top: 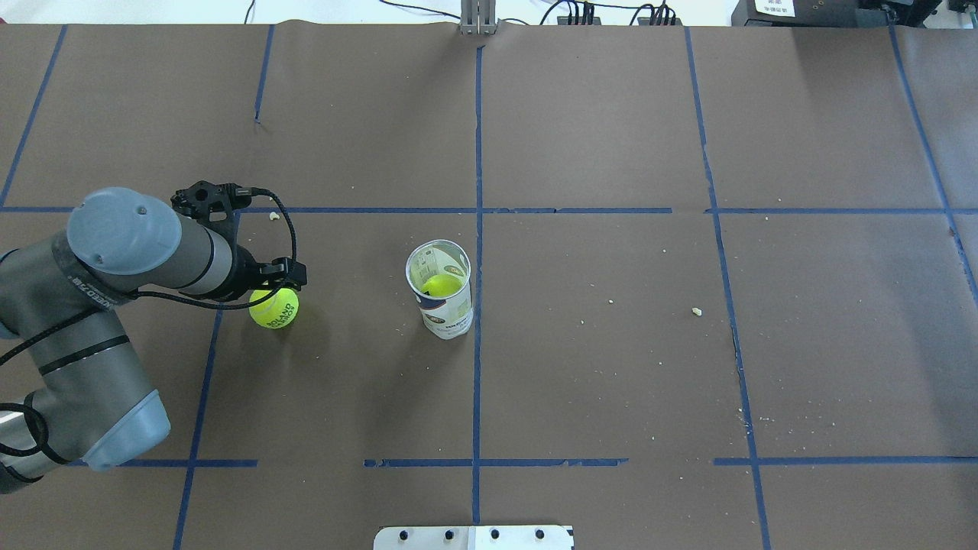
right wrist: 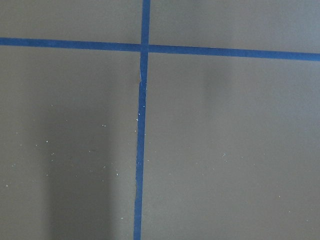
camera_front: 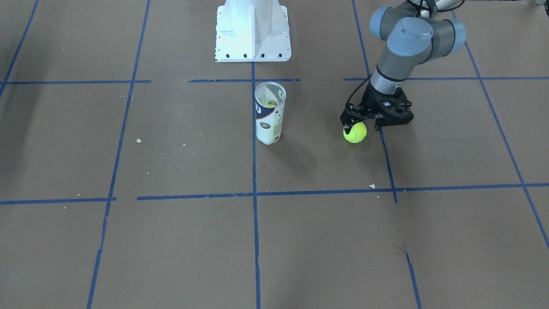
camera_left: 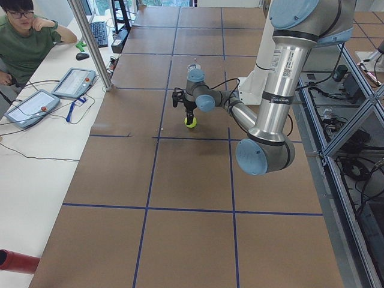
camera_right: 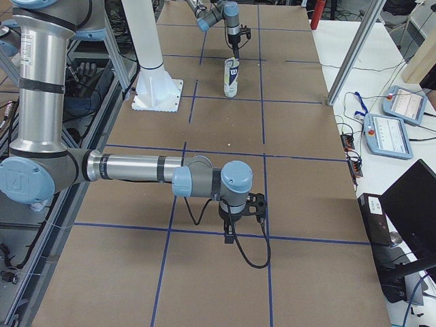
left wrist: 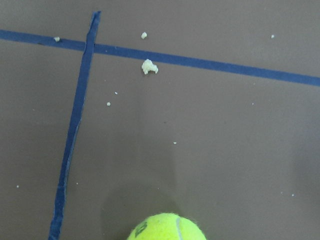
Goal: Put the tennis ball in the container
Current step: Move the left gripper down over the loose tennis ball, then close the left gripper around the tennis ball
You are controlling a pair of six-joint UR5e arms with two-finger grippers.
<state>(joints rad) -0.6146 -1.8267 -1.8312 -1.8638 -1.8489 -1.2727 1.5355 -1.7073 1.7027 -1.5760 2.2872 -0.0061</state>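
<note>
The tennis ball (camera_front: 354,132) (top: 273,307) (camera_left: 190,123) is fluorescent yellow-green and seems to rest on the brown table. My left gripper (camera_front: 362,128) points straight down over it and looks open. One finger (camera_front: 377,127) stands a little clear of the ball's side. The ball's top shows at the bottom edge of the left wrist view (left wrist: 166,227). The container (camera_front: 269,113) (top: 443,298) (camera_right: 231,77) stands upright near the table's middle, mouth open, with another yellow ball (top: 442,286) inside. My right gripper (camera_right: 231,231) hangs well above the table far from both. It is open.
The white robot base (camera_front: 253,30) (top: 474,537) stands behind the can. Blue tape lines and small crumbs (camera_front: 372,186) mark the brown table. An operator (camera_left: 24,36) sits at a side desk with tablets (camera_left: 72,83).
</note>
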